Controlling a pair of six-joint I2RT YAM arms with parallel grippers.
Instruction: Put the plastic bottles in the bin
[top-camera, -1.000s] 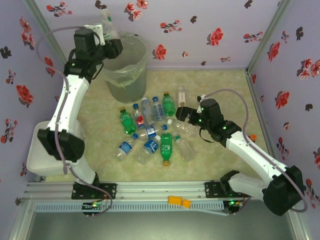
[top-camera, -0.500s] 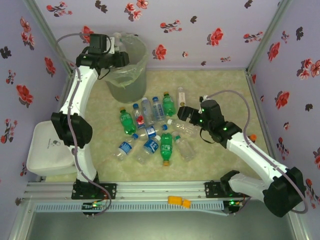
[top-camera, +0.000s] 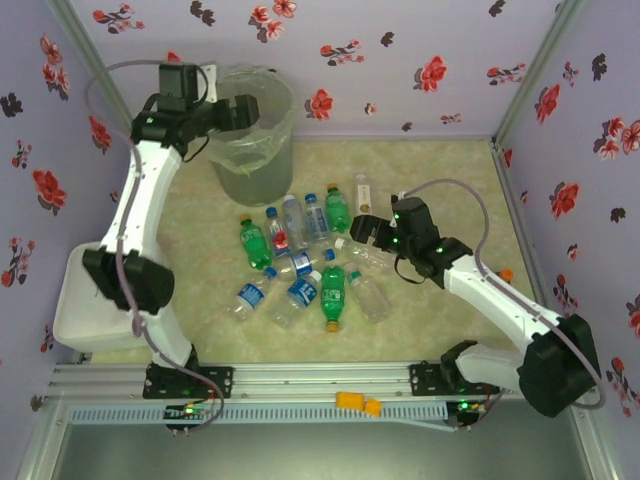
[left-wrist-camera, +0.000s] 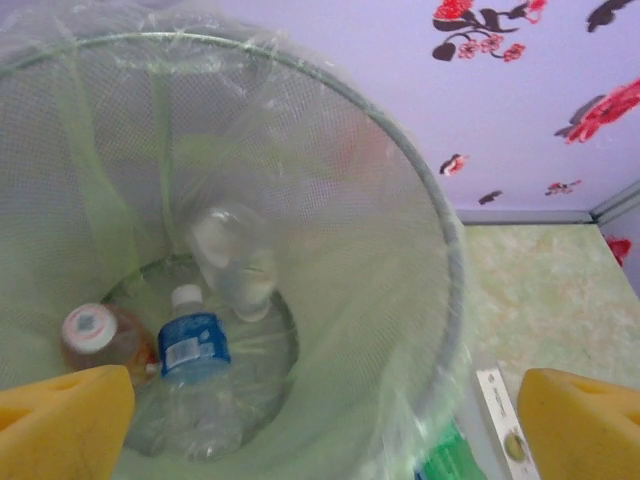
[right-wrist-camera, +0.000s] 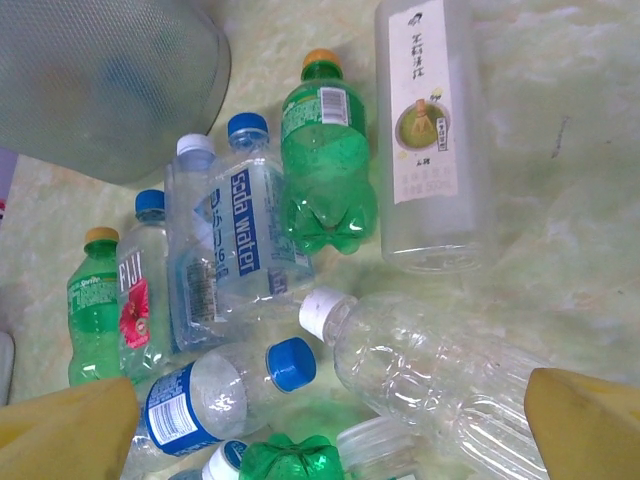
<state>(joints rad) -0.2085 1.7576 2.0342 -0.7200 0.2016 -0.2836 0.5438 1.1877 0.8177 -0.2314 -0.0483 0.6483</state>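
Selecting the next pick turns on how the clear white-capped bottle (right-wrist-camera: 430, 375) lies relative to the right gripper (right-wrist-camera: 322, 425). In the right wrist view this bottle rests on its side just below the gripper. Its cap points toward the bin (right-wrist-camera: 100, 80) and its base toward the fingertip (right-wrist-camera: 585, 415) at the lower right of that view. Its long axis runs obliquely to the line joining the two fingertips, not square to it. A wrist rotation therefore appears necessary before descent, so that the jaws close across the body and not along it. The right gripper is spread wide and holds nothing.

The plastic bottles (top-camera: 300, 262) lie in a cluster at the middle of the table (top-camera: 450, 180), several touching or overlapping. The right arm is the nearer one, with its gripper hovering over the cluster's right side.

The bin stands near the far-left corner of the table. The left gripper (top-camera: 245, 108) hangs over its mouth, fingers spread wide with nothing between them. The left wrist view shows three bottles at the bottom, including a blue-labelled bottle (left-wrist-camera: 195, 345).
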